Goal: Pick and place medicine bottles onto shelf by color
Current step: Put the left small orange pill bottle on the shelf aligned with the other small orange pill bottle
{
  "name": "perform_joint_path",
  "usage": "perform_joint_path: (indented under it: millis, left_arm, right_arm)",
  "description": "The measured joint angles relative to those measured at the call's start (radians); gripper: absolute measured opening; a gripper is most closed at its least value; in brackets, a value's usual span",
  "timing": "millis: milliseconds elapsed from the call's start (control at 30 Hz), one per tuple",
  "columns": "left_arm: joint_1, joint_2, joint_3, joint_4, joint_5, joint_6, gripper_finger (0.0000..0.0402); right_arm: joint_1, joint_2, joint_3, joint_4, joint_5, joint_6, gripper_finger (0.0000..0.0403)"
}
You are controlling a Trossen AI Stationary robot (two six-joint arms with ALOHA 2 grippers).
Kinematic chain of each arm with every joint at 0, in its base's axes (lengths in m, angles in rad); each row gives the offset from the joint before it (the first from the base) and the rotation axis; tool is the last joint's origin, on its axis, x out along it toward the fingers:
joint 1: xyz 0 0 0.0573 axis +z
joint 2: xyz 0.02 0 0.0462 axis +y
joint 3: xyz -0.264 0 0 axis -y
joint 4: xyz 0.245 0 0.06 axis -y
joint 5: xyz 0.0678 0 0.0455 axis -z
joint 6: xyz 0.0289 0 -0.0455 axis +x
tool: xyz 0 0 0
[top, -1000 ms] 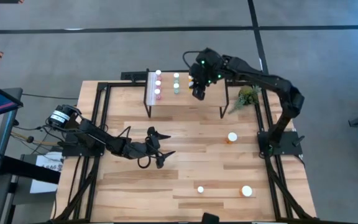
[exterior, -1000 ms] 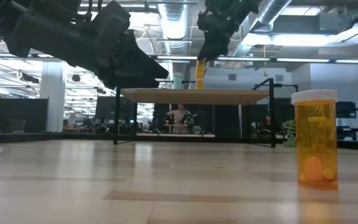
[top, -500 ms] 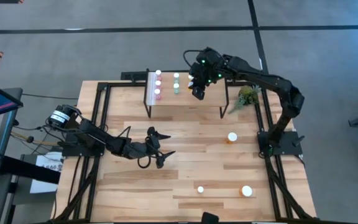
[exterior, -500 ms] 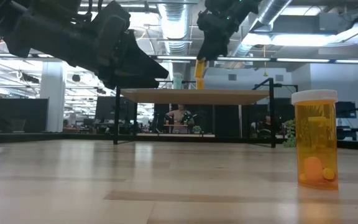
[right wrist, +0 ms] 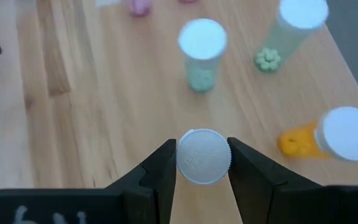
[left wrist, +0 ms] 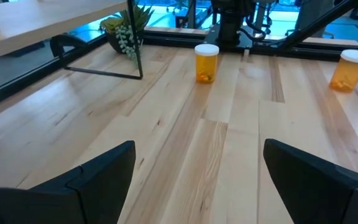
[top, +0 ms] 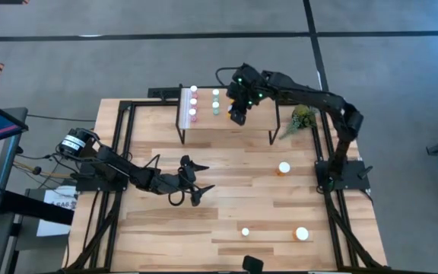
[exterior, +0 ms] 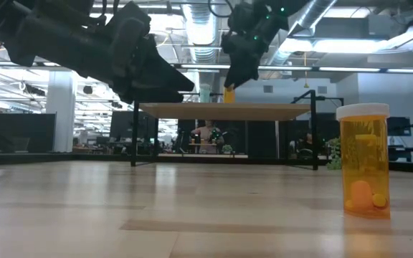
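Note:
The shelf [top: 226, 122] stands at the table's far side, with pink [top: 193, 101], teal [top: 215, 109] and orange [right wrist: 334, 138] white-capped bottles standing on it. My right gripper [top: 237, 116] is over the shelf, shut on a small orange bottle [exterior: 229, 94]. In the right wrist view this bottle shows cap-up [right wrist: 204, 155], with two teal bottles [right wrist: 202, 53] beyond it. My left gripper [top: 192, 181] is open and empty low over the table's middle left. Two wider orange bottles [top: 284, 168] [top: 302, 234] and a small one [top: 245, 231] stand on the table. My right gripper pinches the orange bottle's white cap [right wrist: 204, 157] between its two fingers [right wrist: 160, 165], one on each side. The fingers come from above, pointing down. The bottle hangs upright below them, its bottom [exterior: 229, 101] at about the shelf's top; whether it rests there I cannot tell.
A small green plant [top: 303, 118] stands right of the shelf. Black frame rails run along the table's edges [top: 333, 221]. In the left wrist view the two wider orange bottles [left wrist: 206, 62] [left wrist: 351, 70] stand ahead on bare wood.
My right gripper has gone a little toward the table's left edge and down over the shelf, carrying the orange bottle upright; less of the bottle shows below the fingers in the low view.

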Motion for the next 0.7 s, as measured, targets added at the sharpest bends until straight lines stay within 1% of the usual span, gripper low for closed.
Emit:
perform_joint_path:
  millis: [267, 700]
  left_arm:
    - [0.002, 0.0, 0.0, -0.002, 0.001, 0.0, 0.0344]
    - [0.003, 0.0, 0.0, 0.0, 0.002, -0.002, 0.0344]
  right_arm:
    - [-0.024, -0.001, 0.001, -0.02, 0.001, 0.016, 0.0154]
    - [-0.024, -0.004, 0.001, -0.033, -0.018, 0.02, 0.0154]
